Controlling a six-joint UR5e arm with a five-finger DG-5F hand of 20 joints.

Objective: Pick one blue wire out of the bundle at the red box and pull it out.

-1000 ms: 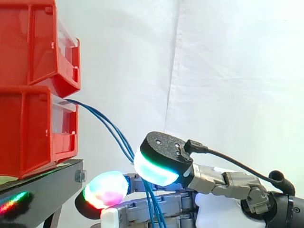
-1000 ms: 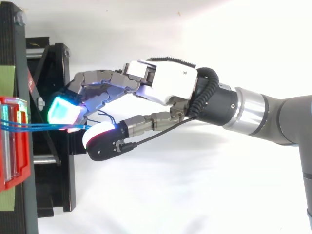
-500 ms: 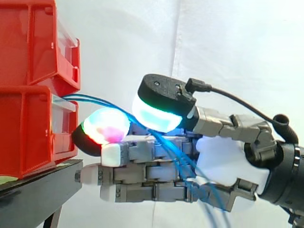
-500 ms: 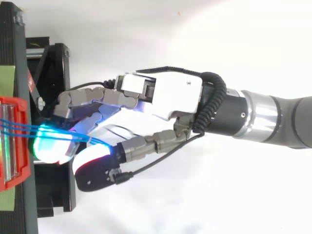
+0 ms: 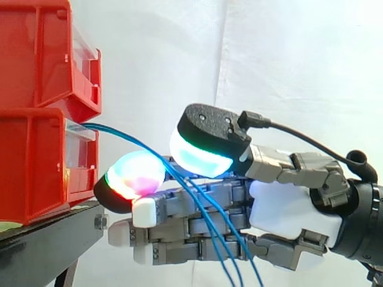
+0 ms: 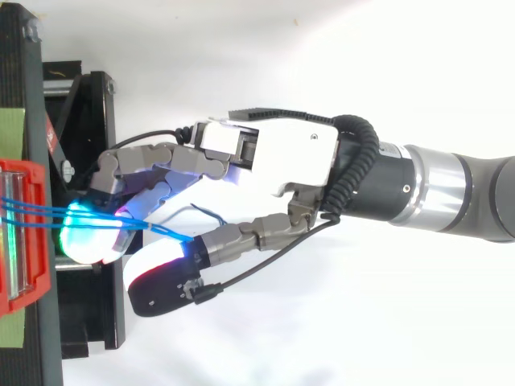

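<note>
— Red bins first: how many do you count?
— Two, stacked at the left of the side view. The upper red bin point(image 5: 42, 54) sits on the lower red bin point(image 5: 36, 167), and both stand on one black stand point(image 5: 54, 236) before the white curtain point(image 5: 299, 72).
— And the blue wires?
— The blue wires point(image 5: 179, 182) leave the front of the lower red bin looking like a single line, then fan out. Across the robot hand I can tell three strands apart, and three run off the bottom edge. They are thin and bright blue, bending in one smooth downward curve.
— One robot hand?
— One robot hand point(image 5: 293, 209), coming in from the right, near the bins but apart from them. Its fingers point(image 5: 179, 230) lie stretched almost straight toward the stand. The thumb is held above and apart from them, so the hand is unclenched.
— Where do the wires sit against it?
— They pass through the gap between the green-white thumb pad point(image 5: 200, 152) and the fingertip pad point(image 5: 134, 173) glowing red and green. Then they cross the straight fingers on the near side. From above, they run from the bin to the glowing pads and drop out of sight near the thumb. Whether they touch the fingers I cannot tell.
</note>
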